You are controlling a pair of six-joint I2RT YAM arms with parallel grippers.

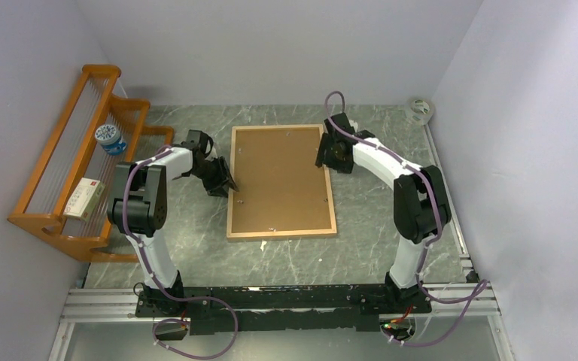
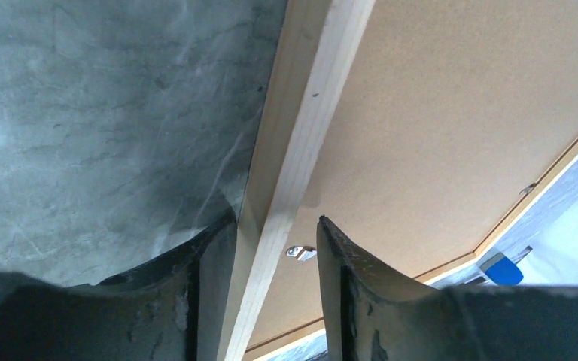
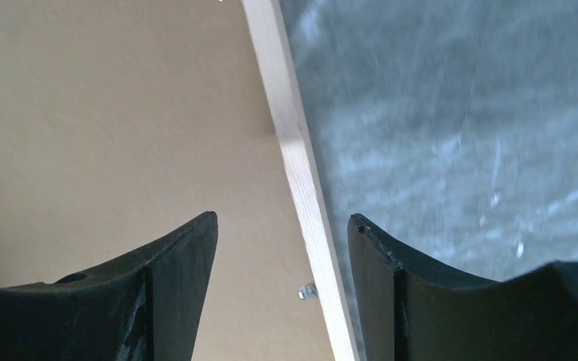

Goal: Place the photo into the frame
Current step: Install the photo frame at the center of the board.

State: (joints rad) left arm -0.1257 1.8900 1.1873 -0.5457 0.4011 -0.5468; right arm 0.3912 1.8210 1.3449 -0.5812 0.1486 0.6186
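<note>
Top external view: the frame [image 1: 282,232] lies flat on the desk [image 1: 196,256] between my two arms. My left end effector [image 2: 275,222] straddles its left rail, fingers apart. My right end effector [image 3: 282,218] straddles the right rail, also parted, a gap on each side. Thin light-wood rails surround a brown backing board [image 1: 278,177] that faces up.

White arms [image 1: 171,159], purple cables [image 1: 336,98], black left gripper [image 1: 224,183] and right gripper [image 1: 327,158].
</note>
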